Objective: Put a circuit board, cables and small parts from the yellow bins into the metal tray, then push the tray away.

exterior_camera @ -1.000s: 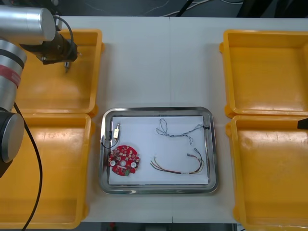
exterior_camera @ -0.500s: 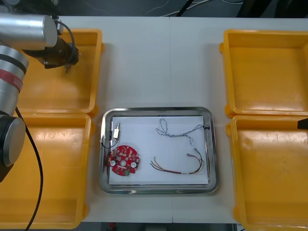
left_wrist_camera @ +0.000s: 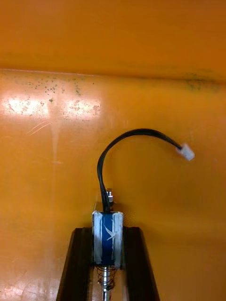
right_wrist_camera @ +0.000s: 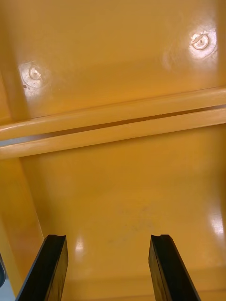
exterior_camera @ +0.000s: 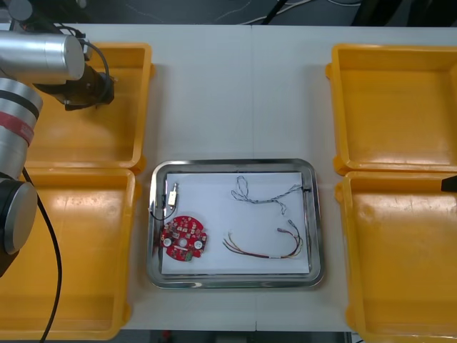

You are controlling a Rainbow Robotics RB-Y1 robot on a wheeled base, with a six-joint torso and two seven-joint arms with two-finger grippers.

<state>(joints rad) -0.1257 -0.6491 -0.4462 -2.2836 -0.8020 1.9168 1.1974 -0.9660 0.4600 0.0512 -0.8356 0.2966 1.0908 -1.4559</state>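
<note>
My left gripper [exterior_camera: 98, 88] is down in the far left yellow bin [exterior_camera: 136, 107]. In the left wrist view its fingers [left_wrist_camera: 108, 231] are shut on a small metal part [left_wrist_camera: 108, 244] wrapped in blue, with a spring at its near end. A black cable [left_wrist_camera: 123, 138] with a white plug [left_wrist_camera: 186, 152] curves off the part over the bin floor. The metal tray [exterior_camera: 314, 214], white inside, holds a red circuit board [exterior_camera: 183, 239], a blue and white cable [exterior_camera: 265, 194], a red and yellow cable [exterior_camera: 264, 249] and another small metal part [exterior_camera: 171, 194]. My right gripper [right_wrist_camera: 107, 241] stands open over the near right bin [right_wrist_camera: 127, 207].
Two yellow bins stand at each side of the tray: near left bin [exterior_camera: 64, 257], far right bin [exterior_camera: 393, 107], near right bin [exterior_camera: 400, 257]. The right arm's tip [exterior_camera: 450, 184] shows at the right edge. Bare table [exterior_camera: 243, 93] lies beyond the tray.
The left gripper has sunk a little farther into the far left bin and its fingers have come together on the small metal part. The right arm has stayed still.
</note>
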